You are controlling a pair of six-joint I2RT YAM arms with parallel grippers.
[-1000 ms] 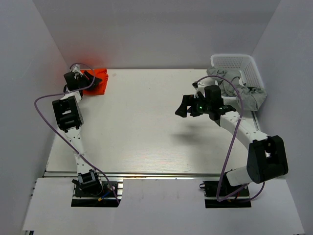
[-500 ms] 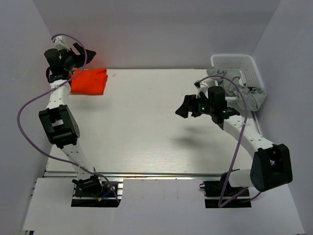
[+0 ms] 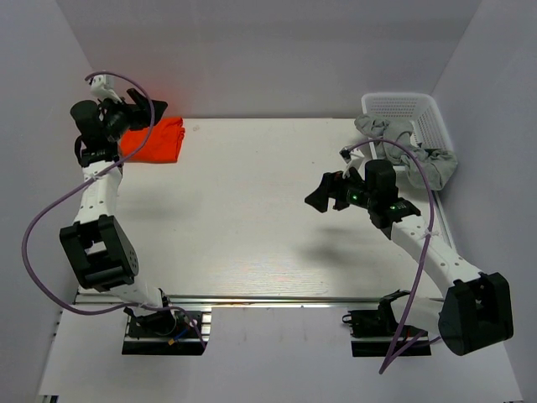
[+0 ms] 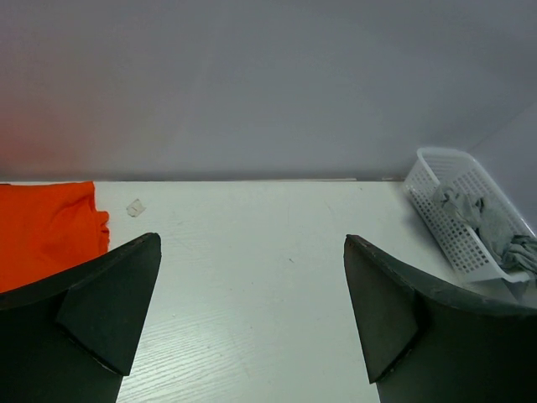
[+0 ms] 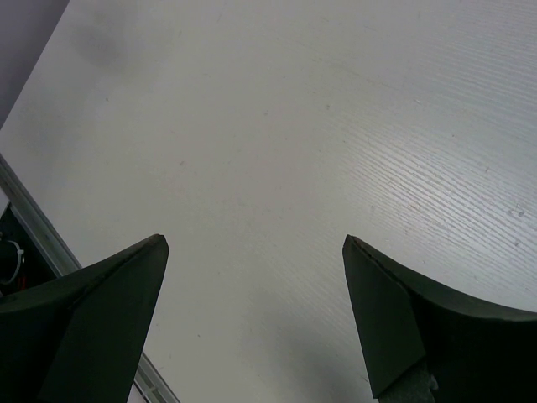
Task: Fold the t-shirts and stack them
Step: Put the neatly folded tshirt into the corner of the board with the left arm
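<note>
A folded orange-red t-shirt [image 3: 158, 141] lies at the table's far left corner; it also shows in the left wrist view [image 4: 46, 231]. Pale grey t-shirts [image 3: 403, 151] hang crumpled in and over the white lattice basket [image 3: 403, 105] at the far right, also seen in the left wrist view [image 4: 487, 220]. My left gripper [image 3: 149, 112] is open and empty, raised above the orange shirt's far left edge. My right gripper [image 3: 325, 192] is open and empty, held above the table's right middle, left of the basket.
The white basket [image 4: 436, 172] stands at the far right corner against the wall. Grey walls close in the table on the left, back and right. A metal rail [image 3: 268, 298] runs along the table's near edge. Purple cables loop from both arms.
My left arm has risen from the orange shirt, open and empty, leaving the shirt folded on the table. My right arm has shifted slightly toward the near right.
</note>
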